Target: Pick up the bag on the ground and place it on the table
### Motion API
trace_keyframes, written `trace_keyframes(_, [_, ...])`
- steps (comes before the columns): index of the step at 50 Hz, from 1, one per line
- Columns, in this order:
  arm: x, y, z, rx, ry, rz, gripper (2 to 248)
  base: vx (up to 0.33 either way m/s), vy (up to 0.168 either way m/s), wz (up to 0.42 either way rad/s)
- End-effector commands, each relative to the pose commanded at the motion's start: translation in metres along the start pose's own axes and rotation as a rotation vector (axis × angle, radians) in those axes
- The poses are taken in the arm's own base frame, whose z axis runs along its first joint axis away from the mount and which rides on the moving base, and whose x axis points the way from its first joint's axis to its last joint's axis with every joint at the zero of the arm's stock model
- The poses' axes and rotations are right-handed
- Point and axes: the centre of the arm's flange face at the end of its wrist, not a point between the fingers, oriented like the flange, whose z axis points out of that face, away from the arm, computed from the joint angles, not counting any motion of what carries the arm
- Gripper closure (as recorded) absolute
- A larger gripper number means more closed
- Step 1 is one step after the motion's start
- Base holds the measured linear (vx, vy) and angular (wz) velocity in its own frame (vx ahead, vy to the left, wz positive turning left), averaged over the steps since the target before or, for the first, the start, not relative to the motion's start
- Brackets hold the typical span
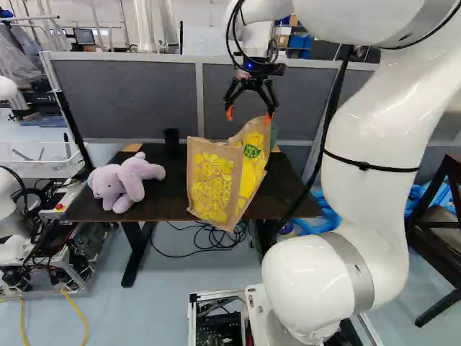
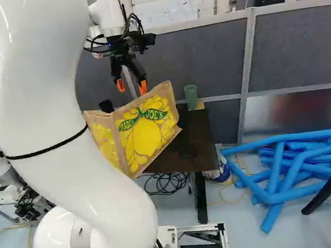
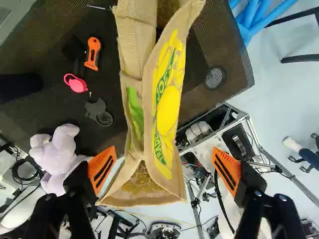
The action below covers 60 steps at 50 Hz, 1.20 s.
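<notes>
L base view looks fwd & slightly down from behind the arm [image 1: 374, 137], on its L side, R base view does the same from its R, & both sit well back, sharing the arm, table [image 1: 162, 207], bag [image 1: 212, 180] & grey partition [image 1: 130, 94]. Wrist view is much closer, looking along the gripper [image 1: 249, 115], down over bag & tabletop w/ part of the base frame [image 3: 246, 119] also in shot. It shares the plush toy [image 1: 119, 187] w/ L base view, & blue tubes [image 2: 312, 136] w/ both base views.
</notes>
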Motion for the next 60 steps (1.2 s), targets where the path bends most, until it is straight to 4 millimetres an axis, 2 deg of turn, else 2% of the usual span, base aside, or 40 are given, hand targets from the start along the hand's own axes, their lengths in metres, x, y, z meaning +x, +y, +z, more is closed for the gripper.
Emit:
trace_keyframes(34, [-0.0012, 0.0010, -0.0023, 0.000, 0.000, 0.000, 3, -0.016, 0.000, 0.009])
trace_keyframes(60, [-0.0012, 0.0010, -0.0023, 0.000, 0.000, 0.000, 3, -0.181, -0.005, 0.007])
